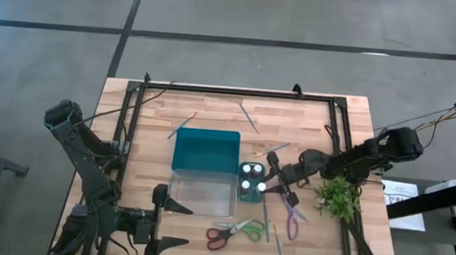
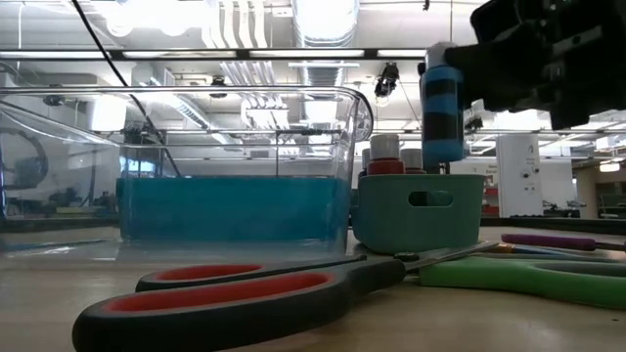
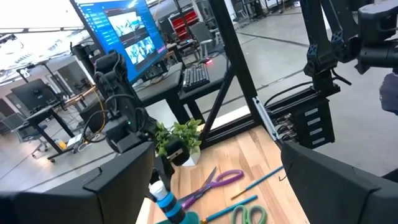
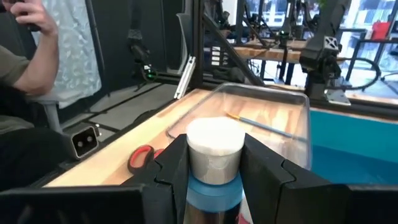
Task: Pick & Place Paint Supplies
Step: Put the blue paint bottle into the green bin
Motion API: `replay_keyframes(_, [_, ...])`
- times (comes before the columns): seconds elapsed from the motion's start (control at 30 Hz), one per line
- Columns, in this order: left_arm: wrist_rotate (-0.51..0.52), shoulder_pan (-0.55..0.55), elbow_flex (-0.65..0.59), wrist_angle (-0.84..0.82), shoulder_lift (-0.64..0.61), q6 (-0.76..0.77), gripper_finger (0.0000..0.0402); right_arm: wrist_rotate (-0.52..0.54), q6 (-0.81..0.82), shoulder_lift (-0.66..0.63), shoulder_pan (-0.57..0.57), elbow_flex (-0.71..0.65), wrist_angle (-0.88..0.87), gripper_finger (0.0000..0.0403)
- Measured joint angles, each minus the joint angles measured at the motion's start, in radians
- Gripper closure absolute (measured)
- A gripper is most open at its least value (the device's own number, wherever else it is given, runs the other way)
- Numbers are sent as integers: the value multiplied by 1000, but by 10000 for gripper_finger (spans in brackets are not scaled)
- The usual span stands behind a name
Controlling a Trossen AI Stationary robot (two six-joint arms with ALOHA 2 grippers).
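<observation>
My right gripper is shut on a blue paint bottle with a white cap, just above a small teal cup. The cup stands on the table and holds other white-capped bottles. Red-and-green scissors lie flat near the front edge. Purple scissors lie right of the cup. Thin brushes lie scattered on the wood. My left gripper stands open at the front left, holding nothing. My right gripper pinches the bottle's top end between its two fingers, which flank the white cap and the blue neck below it. The fingers come level from the table's right side. The bottle hangs upright, lifted over the cup's rim.
A teal container and a clear one sit left of the cup. A green potted plant stands beside my right arm. A black frame edges the table. A person sits beyond the table's near edge.
</observation>
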State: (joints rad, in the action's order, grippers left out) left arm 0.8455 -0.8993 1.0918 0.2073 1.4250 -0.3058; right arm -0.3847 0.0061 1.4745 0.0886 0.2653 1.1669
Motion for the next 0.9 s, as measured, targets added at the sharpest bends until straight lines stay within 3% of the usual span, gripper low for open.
replay_keyframes(0.53, [0,7,-1,-10,0,9,48,-9,-28,14,-15,-6,8,298])
replay_keyframes(0.9, [0,7,-2,-20,0,18,48,57,-35,14,-6,-20,22,298])
